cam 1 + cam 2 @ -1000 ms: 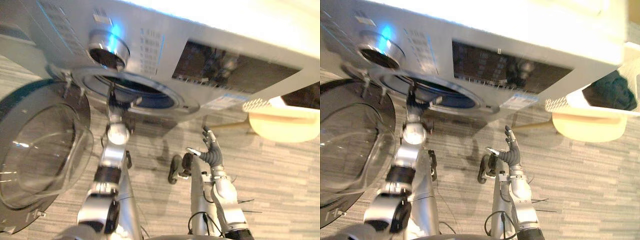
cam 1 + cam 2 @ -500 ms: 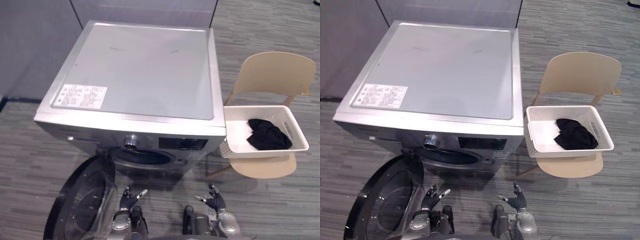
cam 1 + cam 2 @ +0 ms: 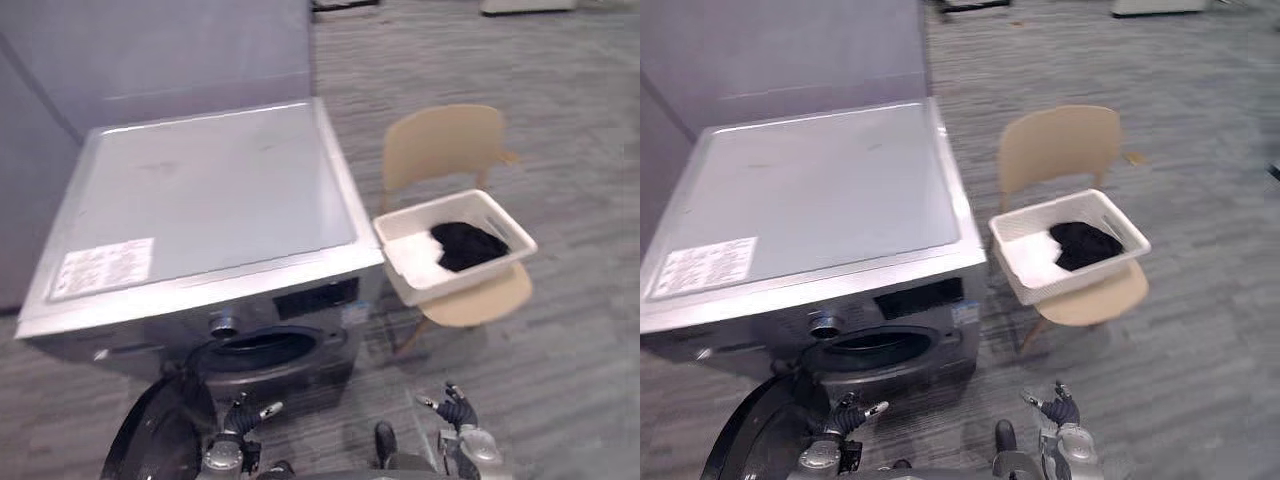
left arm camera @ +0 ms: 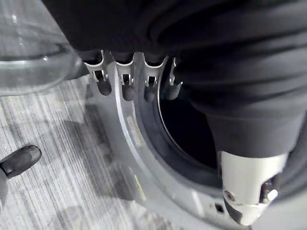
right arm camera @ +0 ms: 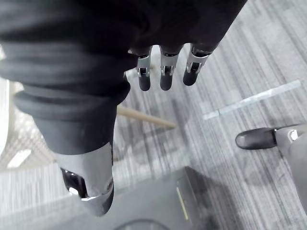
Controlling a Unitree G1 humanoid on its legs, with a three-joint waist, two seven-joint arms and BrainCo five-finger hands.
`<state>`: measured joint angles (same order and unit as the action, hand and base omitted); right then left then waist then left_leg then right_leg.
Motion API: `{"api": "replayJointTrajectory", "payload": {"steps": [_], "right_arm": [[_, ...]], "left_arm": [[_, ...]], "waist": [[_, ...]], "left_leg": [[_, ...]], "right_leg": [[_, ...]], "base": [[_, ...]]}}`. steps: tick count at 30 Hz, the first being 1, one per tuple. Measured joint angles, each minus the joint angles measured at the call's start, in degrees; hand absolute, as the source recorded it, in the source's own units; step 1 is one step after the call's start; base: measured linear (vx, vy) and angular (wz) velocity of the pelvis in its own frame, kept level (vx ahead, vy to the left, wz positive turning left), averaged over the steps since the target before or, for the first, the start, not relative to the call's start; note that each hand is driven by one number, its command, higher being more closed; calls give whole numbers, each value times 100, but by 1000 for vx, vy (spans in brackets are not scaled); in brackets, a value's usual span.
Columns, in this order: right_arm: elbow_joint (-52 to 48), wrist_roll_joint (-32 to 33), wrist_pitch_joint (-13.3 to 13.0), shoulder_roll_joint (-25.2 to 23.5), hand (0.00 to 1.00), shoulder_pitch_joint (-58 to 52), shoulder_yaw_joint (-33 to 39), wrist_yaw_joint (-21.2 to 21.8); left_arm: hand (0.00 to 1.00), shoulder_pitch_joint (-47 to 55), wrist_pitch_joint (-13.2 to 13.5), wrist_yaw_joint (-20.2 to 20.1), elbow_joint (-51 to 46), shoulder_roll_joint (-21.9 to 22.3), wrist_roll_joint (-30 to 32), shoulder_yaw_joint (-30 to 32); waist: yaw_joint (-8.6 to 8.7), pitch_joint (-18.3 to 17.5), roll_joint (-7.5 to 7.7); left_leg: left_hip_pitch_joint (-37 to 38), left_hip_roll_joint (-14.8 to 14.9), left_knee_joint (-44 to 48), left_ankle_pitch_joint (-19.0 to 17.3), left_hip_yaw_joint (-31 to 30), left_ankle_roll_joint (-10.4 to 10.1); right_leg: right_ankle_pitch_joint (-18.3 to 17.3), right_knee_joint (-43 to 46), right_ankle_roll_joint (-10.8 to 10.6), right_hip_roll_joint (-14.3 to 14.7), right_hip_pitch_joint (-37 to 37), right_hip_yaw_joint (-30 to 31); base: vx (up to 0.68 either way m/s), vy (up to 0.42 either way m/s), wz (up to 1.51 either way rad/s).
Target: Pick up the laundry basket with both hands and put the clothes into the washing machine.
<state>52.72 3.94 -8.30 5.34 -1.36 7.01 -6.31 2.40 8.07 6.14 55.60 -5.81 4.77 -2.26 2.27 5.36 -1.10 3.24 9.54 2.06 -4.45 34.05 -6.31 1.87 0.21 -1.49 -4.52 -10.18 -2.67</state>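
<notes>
Finding: since a second ago the head view has swung from close under the front of the washing machine (image 3: 200, 200) to a wide look over it. This is camera motion, not movement of items.

The left hand (image 3: 240, 418), then lower at the drum opening (image 3: 262, 347), now sits before it, beside the open door (image 3: 160, 440). The right hand (image 3: 455, 408) is on the other side. Both hands have their fingers (image 4: 128, 86) loosely spread and hold nothing (the wrist views agree).

The laundry basket (image 3: 420, 285) rests on the chair (image 3: 440, 145) just right of the machine, with dark clothes (image 3: 468, 244) inside, well apart from both hands.

Assessment: the door step appears done and basket pickup has not begun. The robot must next turn toward the chair.
</notes>
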Motion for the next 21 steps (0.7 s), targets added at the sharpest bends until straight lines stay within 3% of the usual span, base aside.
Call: {"api": "replayJointTrajectory", "payload": {"steps": [1, 2, 3, 4, 6, 7, 9, 10, 11, 12, 13, 14, 15, 17, 18, 21], "right_arm": [[-6, 0, -1, 2, 0, 27, 5, -2], [-6, 1, -2, -5, 0, 121, 3, -6], [-7, 12, -3, -28, 0, 165, -1, -7], [-7, 18, -4, -25, 0, 171, 0, -8], [26, 124, -20, 25, 0, 221, -14, -31], [48, 145, -20, 24, 0, 237, -15, -36], [60, 223, -19, 30, 0, 182, -18, -47], [119, 226, -20, 60, 0, 177, -45, -54], [211, 227, -20, 81, 0, 169, -111, -56], [279, 226, -19, 90, 0, 174, -144, -53], [324, 227, -21, 87, 0, 206, -201, -58], [424, 221, -23, 96, 0, 321, -337, -99], [467, 220, -21, 112, 0, 368, -367, -106], [497, 220, -16, 105, 0, 370, -380, -102], [497, 226, -17, 96, 0, 352, -376, -100], [491, 266, -21, 75, 0, 376, -351, -99]], "left_arm": [[0, -20, -4, 0, 2, 27, 0, -11], [0, -61, -6, -1, 6, 80, 0, -63], [0, -140, -11, -11, 10, 34, 55, -154], [0, -171, -15, -14, 11, 32, 67, -208], [0, -430, -31, -87, 13, 34, 145, -269], [0, -491, -32, -92, 16, 14, 166, -267], [0, -620, -35, -90, 18, -37, 175, -259], [0, -674, -36, -89, 19, -39, 174, -256], [0, -679, -33, -90, 19, -27, 173, -247], [0, -687, -26, -92, 18, -8, 171, -218], [0, -660, -17, -93, 25, -1, 165, -195], [0, -576, -2, -104, 25, 62, 155, -200], [0, -576, -4, -112, 33, 94, 154, -210], [0, -394, -8, -111, 70, 162, 118, -231], [0, -339, -8, -110, 54, 161, 89, -227], [0, -187, 57, -97, -212, 152, -80, -151]], "waist": [[8, 34, -38], [-1, 107, -118], [-24, 139, -84], [11, 141, -62], [-18, 160, -151], [-17, 161, -147], [11, 173, -158], [13, 225, -257], [4, 244, -292], [-9, 282, -360], [-18, 355, -445], [-27, 486, -482], [-24, 557, -459], [-123, 772, -298], [-165, 784, -272], [-346, 841, -266]], "left_leg": [[29, 58, 0, -59, 167, -50], [110, 213, 15, -70, 528, -89], [209, 329, 133, -114, 1002, -168], [232, 352, 206, -159, 1151, -227], [427, 518, 321, -222, 1849, -381], [496, 529, 340, -215, 2009, -417], [789, 668, 628, -332, 2148, -611], [928, 1054, 1257, -479, 2123, -801], [948, 1438, 2039, -503, 2055, -797], [866, 1931, 3074, -340, 1805, -449], [570, 2424, 4197, 107, 1261, 621], [-75, 2465, 5374, -300, 99, 778], [-417, 2268, 5697, -461, -442, 598], [-1419, 1354, 5914, -840, -1567, 368], [-1581, 1211, 5760, -863, -1633, 355], [-2324, 368, 3752, -850, -1866, 269]], "right_leg": [[-105, 11, 186, -55, -30, -430], [-159, 71, 456, -170, -33, -1322], [-202, 248, 522, -453, -132, -2508], [-205, 305, 532, -537, -134, -2932], [-343, 803, 874, -759, -277, -4354], [-332, 965, 890, -816, -340, -4472], [-234, 1602, 606, -916, -498, -4423], [-435, 1877, 529, -705, -568, -4069], [-590, 2013, 552, -497, -595, -3775], [-743, 2045, 618, -223, -550, -3499], [-868, 1951, 733, 98, -409, -3198], [-988, 1899, 789, 340, -267, -2733], [-1037, 1906, 780, 373, -209, -2560], [-1151, 1753, 694, 437, 240, -1885], [-1161, 1708, 674, 437, 314, -1743], [-1210, 1342, 426, 415, 746, -1154]], "base": [[-103, -10, -140], [-56, -54, -190], [-21, -70, -191], [27, -109, -201], [107, -114, -198], [174, -161, -215], [232, -222, -179], [278, -261, -167], [358, -276, -193], [374, -204, -186], [465, -188, -221], [383, -123, -187], [300, -53, -171], [351, 8, -146], [440, 67, -139], [408, 144, -94]]}}
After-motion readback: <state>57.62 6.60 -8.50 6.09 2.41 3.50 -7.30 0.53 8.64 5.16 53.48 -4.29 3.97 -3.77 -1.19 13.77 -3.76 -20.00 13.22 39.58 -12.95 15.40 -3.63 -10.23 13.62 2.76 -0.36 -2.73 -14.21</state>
